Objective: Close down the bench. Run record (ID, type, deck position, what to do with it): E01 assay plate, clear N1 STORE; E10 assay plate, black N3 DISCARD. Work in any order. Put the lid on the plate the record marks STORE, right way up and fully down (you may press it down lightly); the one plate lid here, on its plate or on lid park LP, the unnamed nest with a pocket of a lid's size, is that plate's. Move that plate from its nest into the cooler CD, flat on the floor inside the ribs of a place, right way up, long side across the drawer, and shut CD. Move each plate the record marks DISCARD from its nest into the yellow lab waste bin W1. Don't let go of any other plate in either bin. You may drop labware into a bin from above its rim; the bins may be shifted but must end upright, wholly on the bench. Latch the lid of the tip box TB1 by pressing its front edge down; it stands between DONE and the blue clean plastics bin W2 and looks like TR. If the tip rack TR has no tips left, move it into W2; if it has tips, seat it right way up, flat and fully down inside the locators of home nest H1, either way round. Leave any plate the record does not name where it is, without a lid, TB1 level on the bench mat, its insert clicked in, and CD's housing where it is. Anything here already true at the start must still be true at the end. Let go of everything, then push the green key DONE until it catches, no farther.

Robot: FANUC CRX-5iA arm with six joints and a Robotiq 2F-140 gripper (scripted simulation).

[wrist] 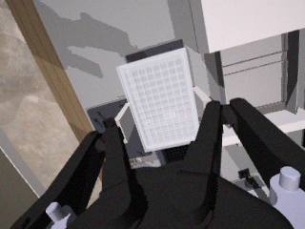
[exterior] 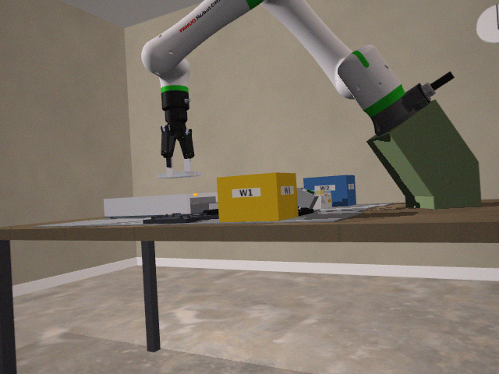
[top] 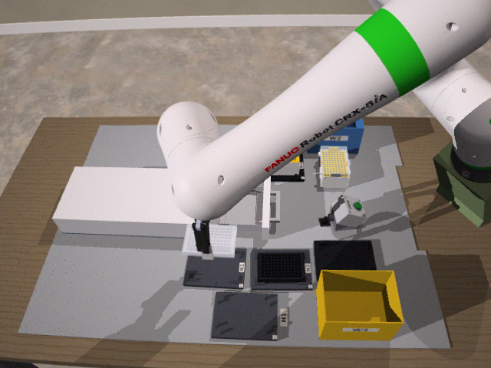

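My gripper [top: 202, 245] is shut on the clear assay plate [top: 211, 241] and holds it level in the air above the empty nest N1 [top: 215, 272]. The plate also shows in the side view [exterior: 179, 174], well above the bench, and in the wrist view [wrist: 159, 105] between the finger pads. The black assay plate [top: 281, 267] sits in nest N3. The cooler CD [top: 119, 199] is a long white housing at the left; its drawer [top: 253, 208] stands pulled out under my arm. The black lid park pocket [top: 344, 254] looks empty.
The yellow bin W1 [top: 358, 304] stands at the front right, the blue bin W2 [top: 341, 138] at the back. Tip box TB1 [top: 334, 167] shows yellow tips; the green DONE key [top: 357, 205] is beside it. Home nest H1 [top: 245, 314] is empty. My arm hides the tip rack.
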